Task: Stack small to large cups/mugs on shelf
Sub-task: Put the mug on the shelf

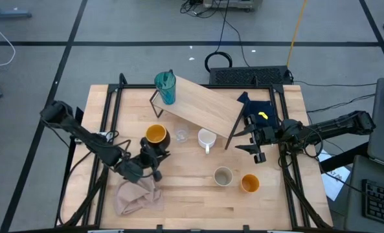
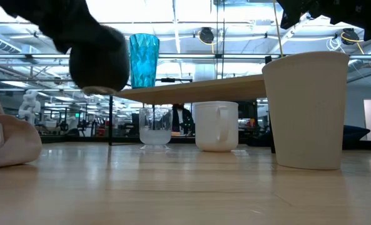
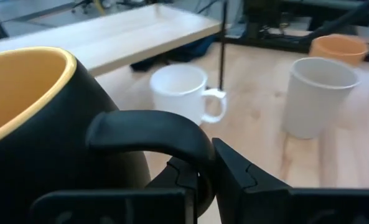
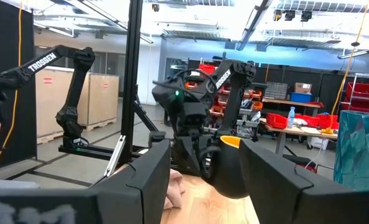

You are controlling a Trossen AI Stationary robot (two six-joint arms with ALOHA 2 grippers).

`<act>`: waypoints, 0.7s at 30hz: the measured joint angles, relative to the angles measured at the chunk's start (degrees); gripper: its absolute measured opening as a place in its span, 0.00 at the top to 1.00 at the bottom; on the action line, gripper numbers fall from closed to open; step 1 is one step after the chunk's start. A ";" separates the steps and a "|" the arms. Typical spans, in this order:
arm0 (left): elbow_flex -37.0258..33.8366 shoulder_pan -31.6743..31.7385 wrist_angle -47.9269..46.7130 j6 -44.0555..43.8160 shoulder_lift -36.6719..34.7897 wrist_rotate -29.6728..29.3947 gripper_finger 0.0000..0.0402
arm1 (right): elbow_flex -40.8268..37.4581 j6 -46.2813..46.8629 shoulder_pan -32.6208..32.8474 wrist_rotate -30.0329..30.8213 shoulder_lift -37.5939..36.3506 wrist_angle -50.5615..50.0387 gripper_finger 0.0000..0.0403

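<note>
Black mug (image 3: 41,124) hung by its handle, pinched in the left gripper (image 1: 154,157) (lifted for the shelf (image 1: 201,107), probably); the right gripper (image 1: 256,139) waited, spread.

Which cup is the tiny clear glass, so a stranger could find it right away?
Start at the slanted wooden shelf in the middle of the table. Just in front of its near edge are three vessels in a row: black mug (held up in the left gripper), clear glass, white mug. The glass is the middle, see-through, handleless one.
</note>
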 joint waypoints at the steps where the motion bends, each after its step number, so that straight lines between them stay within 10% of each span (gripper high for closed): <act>1: 0.50 0.15 0.10 1.39 -0.11 0.53 0.94 | 0.00 0.00 0.00 0.00 0.00 0.00 0.55; 21: 7.23 10.63 10.60 26.68 -0.12 19.77 0.94 | 0.00 -0.85 0.00 0.00 0.00 -0.07 0.55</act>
